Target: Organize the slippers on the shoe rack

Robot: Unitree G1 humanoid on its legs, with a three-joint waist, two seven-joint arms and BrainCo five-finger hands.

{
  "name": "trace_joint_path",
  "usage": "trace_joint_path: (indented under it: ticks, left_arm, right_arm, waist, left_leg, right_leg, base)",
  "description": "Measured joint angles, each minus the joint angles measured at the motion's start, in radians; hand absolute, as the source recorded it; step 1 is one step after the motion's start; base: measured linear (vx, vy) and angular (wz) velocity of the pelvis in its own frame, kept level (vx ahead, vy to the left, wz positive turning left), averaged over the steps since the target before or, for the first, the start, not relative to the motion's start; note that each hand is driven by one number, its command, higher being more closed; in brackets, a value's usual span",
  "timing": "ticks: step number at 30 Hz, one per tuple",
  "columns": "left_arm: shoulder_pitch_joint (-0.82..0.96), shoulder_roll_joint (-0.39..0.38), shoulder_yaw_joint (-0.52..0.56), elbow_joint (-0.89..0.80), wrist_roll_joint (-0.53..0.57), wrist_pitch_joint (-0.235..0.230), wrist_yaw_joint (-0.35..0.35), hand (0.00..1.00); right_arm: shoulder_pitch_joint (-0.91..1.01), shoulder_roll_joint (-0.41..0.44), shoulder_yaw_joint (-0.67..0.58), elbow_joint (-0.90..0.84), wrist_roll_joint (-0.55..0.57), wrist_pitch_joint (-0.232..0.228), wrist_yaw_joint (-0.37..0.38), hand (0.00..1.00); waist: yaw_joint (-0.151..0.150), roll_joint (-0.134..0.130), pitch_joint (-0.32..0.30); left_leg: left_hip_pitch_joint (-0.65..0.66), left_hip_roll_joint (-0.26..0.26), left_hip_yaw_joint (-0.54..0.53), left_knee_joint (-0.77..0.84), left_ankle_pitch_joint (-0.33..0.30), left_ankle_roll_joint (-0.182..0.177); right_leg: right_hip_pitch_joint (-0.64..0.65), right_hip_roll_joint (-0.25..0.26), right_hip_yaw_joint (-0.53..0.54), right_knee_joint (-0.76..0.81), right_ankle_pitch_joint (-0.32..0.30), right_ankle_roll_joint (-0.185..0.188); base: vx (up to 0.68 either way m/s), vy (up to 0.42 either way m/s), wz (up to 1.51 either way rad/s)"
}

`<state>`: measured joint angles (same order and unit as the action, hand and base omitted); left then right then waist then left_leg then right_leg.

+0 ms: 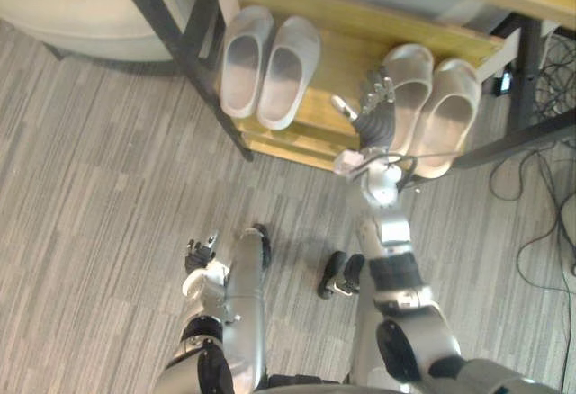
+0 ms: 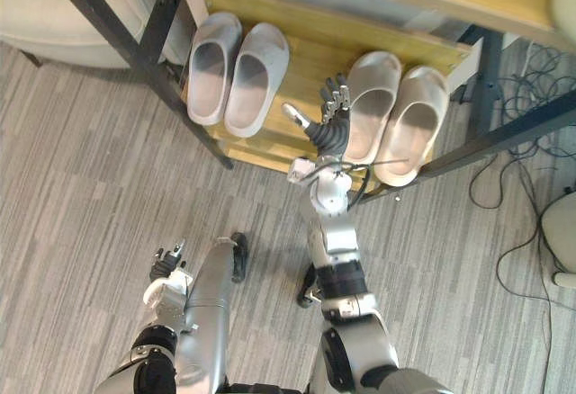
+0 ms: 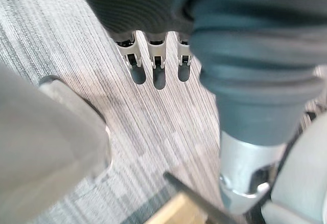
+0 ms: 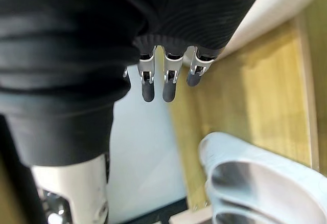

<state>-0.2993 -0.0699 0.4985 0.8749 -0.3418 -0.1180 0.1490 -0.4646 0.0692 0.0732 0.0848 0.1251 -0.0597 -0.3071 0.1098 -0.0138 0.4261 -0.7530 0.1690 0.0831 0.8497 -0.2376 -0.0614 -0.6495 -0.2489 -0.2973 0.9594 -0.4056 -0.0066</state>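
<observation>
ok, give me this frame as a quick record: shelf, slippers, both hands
shelf: wooden shelf of the rack, carries both pairs
grey pair: side by side, on the shelf's left part
beige pair: side by side, on the shelf's right part
right hand: reached over the shelf at the beige pair's left slipper; fingers straight, holding nothing; contact cannot be told
left hand: low over the carpet, fingers relaxed, holding nothing

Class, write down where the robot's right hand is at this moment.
In the left eye view the open right hand hangs over the wooden shelf, close beside the beige slippers on its right, with the grey slippers further to its left.
</observation>
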Motion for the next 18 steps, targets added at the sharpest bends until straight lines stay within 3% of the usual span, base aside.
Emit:
trace_joint_path:
  ticks: [6, 10, 13, 18]
  left_arm:
    - [0.144, 0.017, -0.224, 0.022, 0.097, 0.006, -0.043, 0.0]
    - [0.211, 0.058, -0.418, 0.073, 0.147, 0.012, -0.072, 0.0]
    - [0.248, 0.073, -0.495, 0.079, 0.186, 0.016, -0.084, 0.0]
    - [0.286, 0.106, -0.559, 0.078, 0.257, 0.015, -0.094, 0.0]
  right_arm:
    - [0.324, -0.039, 0.12, -0.033, -0.15, -0.008, 0.134, 0.0]
    - [0.464, -0.107, 0.132, 0.106, -0.205, -0.024, 0.199, 0.0]
    - [0.497, -0.154, 0.116, 0.319, -0.251, -0.022, 0.225, 0.0]
    - [0.55, -0.156, 0.041, 0.605, -0.399, -0.012, 0.218, 0.0]
  waist:
    - [-0.015, -0.043, -0.126]
    - [-0.054, -0.059, -0.193]
    - [-0.068, -0.052, -0.216]
    - [-0.077, -0.023, -0.259]
  left_leg:
    - [0.248, -0.02, 0.047, -0.238, 0.059, -0.01]
    - [0.407, -0.049, 0.049, -0.437, 0.123, -0.016]
    - [0.511, -0.06, 0.068, -0.57, 0.171, -0.014]
    - [0.631, -0.073, 0.074, -0.733, 0.23, -0.014]
  right_leg:
    - [0.235, 0.005, -0.035, -0.216, 0.056, 0.014]
    - [0.39, 0.027, -0.063, -0.411, 0.119, 0.037]
    - [0.483, 0.052, -0.065, -0.55, 0.177, 0.05]
    - [0.605, 0.087, -0.076, -0.727, 0.249, 0.066]
  base:
    - [0.13, 0.02, 0.08]
    - [0.15, 0.024, 0.07]
    - [0.15, 0.035, -0.07]
    - [0.12, 0.009, -0.03]
